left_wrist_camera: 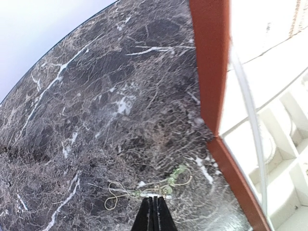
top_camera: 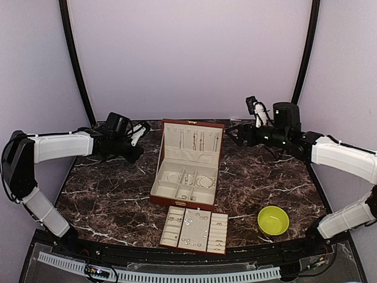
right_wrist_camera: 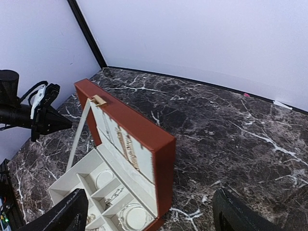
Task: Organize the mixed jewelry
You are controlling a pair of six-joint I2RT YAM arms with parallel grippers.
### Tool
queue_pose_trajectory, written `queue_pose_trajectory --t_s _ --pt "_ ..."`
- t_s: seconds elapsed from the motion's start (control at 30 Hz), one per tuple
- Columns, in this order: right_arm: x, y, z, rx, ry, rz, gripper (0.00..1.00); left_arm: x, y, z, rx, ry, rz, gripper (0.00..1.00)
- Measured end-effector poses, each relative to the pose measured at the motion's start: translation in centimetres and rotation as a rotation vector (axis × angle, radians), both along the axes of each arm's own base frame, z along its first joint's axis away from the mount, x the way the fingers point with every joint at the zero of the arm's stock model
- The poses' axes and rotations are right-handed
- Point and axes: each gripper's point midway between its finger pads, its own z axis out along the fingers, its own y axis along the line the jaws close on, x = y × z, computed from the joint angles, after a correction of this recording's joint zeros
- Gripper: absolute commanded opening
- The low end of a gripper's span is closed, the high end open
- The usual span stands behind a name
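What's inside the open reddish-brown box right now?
Silvery hoops lie in the box's cream compartments, and thin chains hang on the lid lining. Smaller pieces are too tiny to identify; anything beneath the insert is covered.

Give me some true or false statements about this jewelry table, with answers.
The reddish-brown, cream-lined jewelry box stands open. True.
The yellow-green bowl sits left of the box. False: it sits to its right.
The left gripper is shut. True.
The right gripper is shut. False: its jaws stand wide open.
The cream-lined compartment tray lies inside the box. False: it lies on the dark marble table before it.
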Motion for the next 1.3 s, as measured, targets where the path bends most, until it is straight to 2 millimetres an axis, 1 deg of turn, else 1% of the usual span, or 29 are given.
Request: queue_pose_trajectory --t_s 0.07,0.27,0.33,0.4,0.47,0.57,0.7,0.77,0.8,0.87,0.9,0.93,1.03,1.1,1.17,1.3 --pt "-0.9 1.3 0.5 -0.001 -0.016 0.045 0.91 -0.5 -0.2 0.8 -0.017 -0.004 -0.016 0.0" --pt "-4.1 5.6 3.2 0.025 -0.089 0.186 0.91 -2.2 -1.5 5.2 -0.111 -0.062 -0.089 0.0" --pt "-5.3 7.5 4.2 0.045 -0.115 0.24 0.91 -2.8 -1.8 6.4 -0.142 -0.076 -0.114 0.0" --pt "-6.3 9.8 4.5 0.06 -0.128 0.296 0.91 -3.3 -2.1 7.4 -0.168 -0.085 -0.138 0.0" --pt "-7.1 12.0 4.2 0.064 -0.124 0.347 0.9 -3.9 -2.5 8.2 -0.197 -0.088 -0.167 0.0" --pt "-8.0 15.8 2.8 0.062 -0.105 0.424 0.89 -4.8 -3.1 8.9 -0.234 -0.08 -0.211 0.0" --pt "-8.3 20.1 0.5 0.034 -0.072 0.489 0.86 -5.9 -3.7 9.7 -0.274 -0.075 -0.259 0.0" --pt "-8.0 21.9 -0.3 0.025 -0.066 0.504 0.84 -6.2 -3.6 9.7 -0.285 -0.073 -0.257 0.03" --pt "-7.9 22.6 -0.6 0.019 -0.064 0.506 0.84 -6.3 -3.5 9.5 -0.288 -0.071 -0.249 0.07" --pt "-7.4 23.4 -1.3 0.004 -0.058 0.495 0.84 -6.3 -3.2 8.6 -0.291 -0.049 -0.213 0.1" --pt "-7.2 23.5 -1.5 -0.003 -0.057 0.487 0.84 -6.2 -3.0 7.9 -0.291 -0.029 -0.185 0.11" --pt "-7.0 23.5 -1.8 -0.009 -0.056 0.476 0.84 -6.1 -2.7 7.1 -0.287 -0.008 -0.156 0.15" --pt "-6.2 23.1 -2.1 -0.03 -0.058 0.427 0.84 -5.6 -1.9 5.0 -0.291 0.053 -0.053 0.2" --pt "-5.6 22.8 -2.0 -0.039 -0.066 0.391 0.84 -5.1 -0.9 3.1 -0.299 0.105 0.031 0.2" --pt "-5.2 22.3 -2.0 -0.049 -0.072 0.358 0.84 -4.6 0.3 1.1 -0.306 0.164 0.118 0.22" --pt "-4.7 20.8 -1.9 -0.056 -0.072 0.305 0.84 -3.2 1.7 -1.8 -0.33 0.247 0.254 0.25"
